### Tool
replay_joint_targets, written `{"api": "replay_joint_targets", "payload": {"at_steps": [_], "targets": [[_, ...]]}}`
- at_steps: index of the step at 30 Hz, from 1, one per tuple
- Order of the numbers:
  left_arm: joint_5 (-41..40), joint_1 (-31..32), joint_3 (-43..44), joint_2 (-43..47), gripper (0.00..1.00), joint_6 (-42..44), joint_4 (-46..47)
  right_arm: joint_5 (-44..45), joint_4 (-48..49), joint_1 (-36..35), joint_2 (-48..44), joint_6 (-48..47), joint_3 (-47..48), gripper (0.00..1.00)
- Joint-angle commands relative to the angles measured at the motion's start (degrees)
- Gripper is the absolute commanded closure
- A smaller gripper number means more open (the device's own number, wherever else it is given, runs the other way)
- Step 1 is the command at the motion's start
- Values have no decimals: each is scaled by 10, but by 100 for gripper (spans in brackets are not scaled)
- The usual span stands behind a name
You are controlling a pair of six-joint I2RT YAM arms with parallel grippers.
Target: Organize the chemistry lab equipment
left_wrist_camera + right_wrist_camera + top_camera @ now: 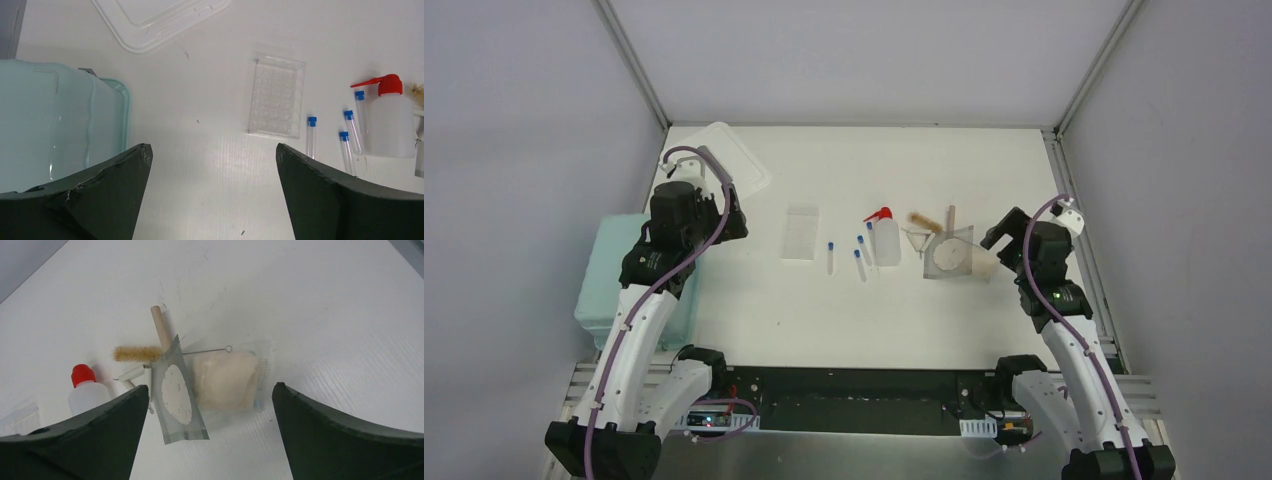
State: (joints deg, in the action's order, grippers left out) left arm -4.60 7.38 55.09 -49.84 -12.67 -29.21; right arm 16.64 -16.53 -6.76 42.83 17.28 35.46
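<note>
Several small clear blue-capped tubes [860,262] lie mid-table between the clear tube rack [801,232] and the white squeeze bottle with red spout [885,240]. Right of the bottle are the white clay triangle, a grey wire-mesh square [949,256], a bristle brush [921,218], a wooden stick [950,217] and a clear pouch with cream contents [985,262]. My left gripper [732,216] is open and empty, left of the rack [277,96] and tubes [311,136]. My right gripper [1002,236] is open and empty, just right of the pouch [225,380] and mesh [177,392].
A pale teal bin [624,280] sits at the table's left edge under my left arm, also in the left wrist view [55,125]. Its white lid [734,160] lies at the back left, seen in the left wrist view [155,17]. Rails line the table's right side.
</note>
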Motion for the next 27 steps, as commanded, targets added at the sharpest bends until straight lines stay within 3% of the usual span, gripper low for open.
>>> {"api": "replay_joint_targets", "payload": {"at_steps": [1,8,12,18,23,27], "targets": [[10,-5,6,6,1,-2,16,-41,6,2,-7,-9,31,2],[8,-5,9,-7,1,-7,15,-133,-23,-6,-20,-11,64,4],[-1,-5,3,-25,1,-6,4,-158,-41,-46,-5,-8,84,9],[44,-5,-7,-20,1,-9,9,-75,-31,-218,64,17,111,15],[45,-5,-15,-23,1,-13,11,24,16,-385,170,33,143,22],[45,-5,-20,-26,1,-12,11,42,55,-469,265,44,173,27]]}}
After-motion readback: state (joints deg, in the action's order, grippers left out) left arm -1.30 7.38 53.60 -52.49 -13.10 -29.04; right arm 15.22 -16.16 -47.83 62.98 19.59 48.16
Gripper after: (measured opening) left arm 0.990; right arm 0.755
